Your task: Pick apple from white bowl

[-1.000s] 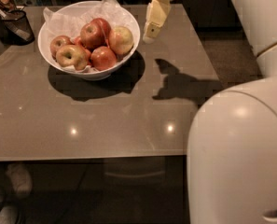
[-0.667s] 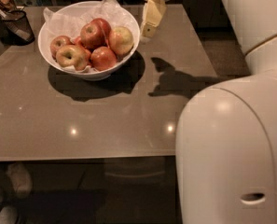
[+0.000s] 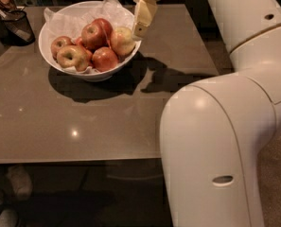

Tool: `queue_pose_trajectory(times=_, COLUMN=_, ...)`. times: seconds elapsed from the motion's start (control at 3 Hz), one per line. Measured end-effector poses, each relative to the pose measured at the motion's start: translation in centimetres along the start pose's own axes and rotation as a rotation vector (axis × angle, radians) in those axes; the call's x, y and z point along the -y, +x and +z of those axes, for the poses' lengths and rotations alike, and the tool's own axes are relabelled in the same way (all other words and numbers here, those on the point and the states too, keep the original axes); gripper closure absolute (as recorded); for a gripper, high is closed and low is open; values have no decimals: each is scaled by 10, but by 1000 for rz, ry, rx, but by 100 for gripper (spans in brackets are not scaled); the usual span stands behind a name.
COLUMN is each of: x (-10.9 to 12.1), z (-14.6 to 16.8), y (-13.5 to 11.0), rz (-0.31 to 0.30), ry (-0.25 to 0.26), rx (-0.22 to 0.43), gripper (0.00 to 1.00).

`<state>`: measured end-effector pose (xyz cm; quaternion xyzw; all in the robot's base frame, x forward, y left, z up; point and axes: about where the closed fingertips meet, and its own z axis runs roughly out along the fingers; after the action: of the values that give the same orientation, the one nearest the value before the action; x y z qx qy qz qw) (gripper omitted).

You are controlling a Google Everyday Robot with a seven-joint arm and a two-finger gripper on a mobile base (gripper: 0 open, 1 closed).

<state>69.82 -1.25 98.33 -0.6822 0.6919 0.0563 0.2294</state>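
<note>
— What's nearest you?
— The arm's pale elbow [image 3: 211,141] fills the foreground, over the grey table [image 3: 83,122]. Beyond it sits the white bowl [image 3: 90,74]. The apple [image 3: 122,40], the palest one, lies against the bowl's right inner side, just beside a deep red apple [image 3: 93,34].
— And the gripper [image 3: 144,18]?
— Just above the bowl's right rim, beside that apple. You hold nothing that I can see; how wide the claw stands I cannot tell.
— Advice?
— Bring it left over the apple's crown, clear of the rim, then descend straight so you don't nudge the neighbours. The mesh cup [image 3: 17,25] sits far off left.
</note>
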Motion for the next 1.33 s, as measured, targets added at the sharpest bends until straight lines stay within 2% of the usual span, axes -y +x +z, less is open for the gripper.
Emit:
queue_pose_trajectory(times=0.67, x=3, z=16, y=-17, rz=-25, ry=-27, rx=21, gripper=16)
queue_pose_trajectory(times=1.33, x=2, z=35, y=-19, rz=0, ry=-71, rx=42, gripper=18)
